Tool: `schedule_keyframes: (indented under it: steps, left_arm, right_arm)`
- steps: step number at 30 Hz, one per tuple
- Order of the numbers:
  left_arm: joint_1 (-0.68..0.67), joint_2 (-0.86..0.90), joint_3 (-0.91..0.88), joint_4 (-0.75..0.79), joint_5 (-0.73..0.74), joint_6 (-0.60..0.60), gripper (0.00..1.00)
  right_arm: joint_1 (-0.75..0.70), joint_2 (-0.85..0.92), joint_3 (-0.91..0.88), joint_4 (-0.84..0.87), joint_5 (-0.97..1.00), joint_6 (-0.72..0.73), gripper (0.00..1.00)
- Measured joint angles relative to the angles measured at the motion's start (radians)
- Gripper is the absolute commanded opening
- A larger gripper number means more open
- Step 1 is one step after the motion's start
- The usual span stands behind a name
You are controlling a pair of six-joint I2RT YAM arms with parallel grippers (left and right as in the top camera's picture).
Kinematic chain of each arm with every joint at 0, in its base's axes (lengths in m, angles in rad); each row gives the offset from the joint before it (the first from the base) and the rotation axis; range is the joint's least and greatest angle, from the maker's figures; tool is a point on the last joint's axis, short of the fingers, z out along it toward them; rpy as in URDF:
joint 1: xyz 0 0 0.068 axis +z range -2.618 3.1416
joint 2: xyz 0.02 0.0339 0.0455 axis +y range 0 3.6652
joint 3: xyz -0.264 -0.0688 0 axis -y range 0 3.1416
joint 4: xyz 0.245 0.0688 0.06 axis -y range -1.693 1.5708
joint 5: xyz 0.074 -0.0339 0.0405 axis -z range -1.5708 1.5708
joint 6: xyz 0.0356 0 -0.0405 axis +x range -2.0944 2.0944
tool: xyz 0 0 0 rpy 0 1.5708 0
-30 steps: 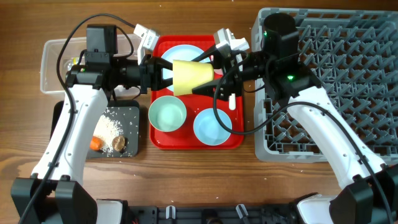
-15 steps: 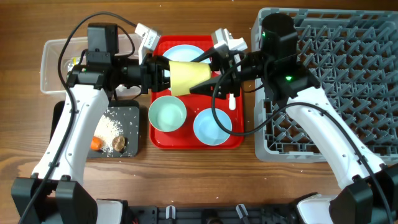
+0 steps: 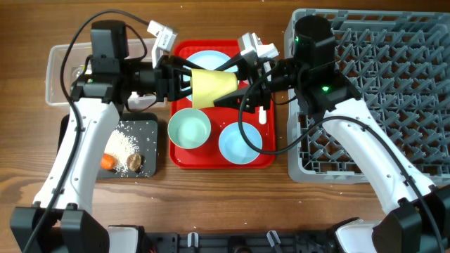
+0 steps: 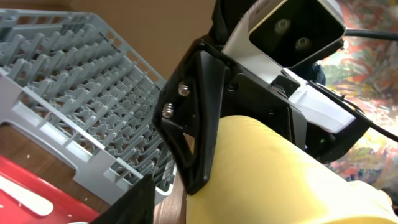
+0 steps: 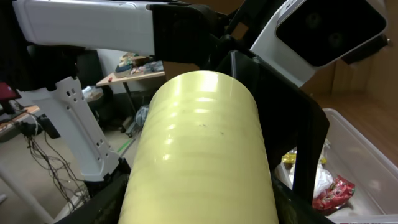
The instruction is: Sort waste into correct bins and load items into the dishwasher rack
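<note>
A yellow cup [image 3: 211, 88] hangs on its side above the red tray [image 3: 267, 160], between both arms. My right gripper [image 3: 235, 83] is shut on the cup's narrow end, and the cup [image 5: 199, 149] fills the space between its fingers. At the wide end, my left gripper [image 3: 184, 79] stands open, and its lower finger [image 4: 127, 202] is apart from the cup [image 4: 280, 180]. On the tray sit a light green bowl, a light blue bowl [image 3: 190, 130] [image 3: 240, 143], a light blue plate [image 3: 209, 62] and a white spoon [image 3: 261, 112], partly hidden by the arms.
The grey dishwasher rack [image 3: 380, 91] fills the right side. The clear bin [image 3: 60, 70] at far left holds red and yellow wrappers [image 5: 329, 193] and tissue [image 5: 308, 177]. The black bin [image 3: 151, 126] holds rice [image 3: 125, 144], a carrot [image 3: 107, 162] and a brown lump [image 3: 135, 162].
My left gripper's jaws have spread off the yellow cup's wide end and the left arm has shifted slightly back. The right gripper has closed in on the cup and keeps it.
</note>
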Motion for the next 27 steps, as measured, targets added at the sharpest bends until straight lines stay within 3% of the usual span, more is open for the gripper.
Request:
schedule_keyframes:
  steps: [7, 10, 19, 27]
  left_arm:
    - [0.076, -0.001, 0.001, -0.103, -0.021, -0.008, 0.51]
    - [0.082, -0.002, 0.001, -0.165, -0.071, -0.006, 0.57]
    - [0.115, -0.002, 0.001, -0.174, -0.140, -0.006, 0.60]
    - [0.118, -0.002, 0.001, -0.249, -0.300, -0.006, 0.60]
  right_arm:
    - [-0.009, 0.000, 0.000, 0.000, 0.000, 0.000, 0.41]
    - [-0.020, 0.000, 0.000, 0.000, 0.000, 0.000, 0.41]
    - [-0.108, 0.000, 0.000, 0.008, -0.007, 0.024, 0.38]
    - [-0.264, 0.000, 0.000, 0.024, 0.004, 0.168, 0.34]
